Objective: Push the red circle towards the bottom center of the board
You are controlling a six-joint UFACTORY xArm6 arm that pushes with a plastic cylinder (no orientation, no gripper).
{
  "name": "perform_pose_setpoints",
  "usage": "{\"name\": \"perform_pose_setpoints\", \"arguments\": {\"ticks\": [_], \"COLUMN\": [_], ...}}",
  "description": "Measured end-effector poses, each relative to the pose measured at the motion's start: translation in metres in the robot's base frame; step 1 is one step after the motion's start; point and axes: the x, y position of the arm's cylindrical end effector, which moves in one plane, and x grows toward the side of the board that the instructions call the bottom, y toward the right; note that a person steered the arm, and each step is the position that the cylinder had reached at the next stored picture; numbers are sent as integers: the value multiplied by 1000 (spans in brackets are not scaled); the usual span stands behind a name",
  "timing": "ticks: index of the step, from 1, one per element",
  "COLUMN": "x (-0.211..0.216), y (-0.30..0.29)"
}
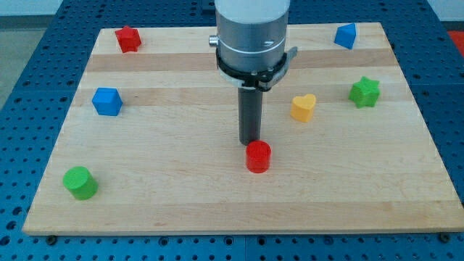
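Note:
The red circle (258, 156) is a short red cylinder standing a little below the middle of the wooden board (181, 196). My tip (251, 141) is the lower end of the dark rod, which comes down from the grey arm at the view's top centre. The tip stands just above the red circle in the view and slightly to its left, touching it or nearly so.
A red star-like block (128, 39) lies at top left, a blue cube (106, 101) at left, a green cylinder (80, 183) at bottom left. A yellow heart (304, 107) and a green star (365, 92) lie at right, a blue block (346, 35) at top right.

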Motion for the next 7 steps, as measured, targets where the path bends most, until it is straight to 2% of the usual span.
{"name": "perform_pose_setpoints", "arguments": {"ticks": [2,5,7], "x": [-5,16,11], "y": [28,29,29]}}
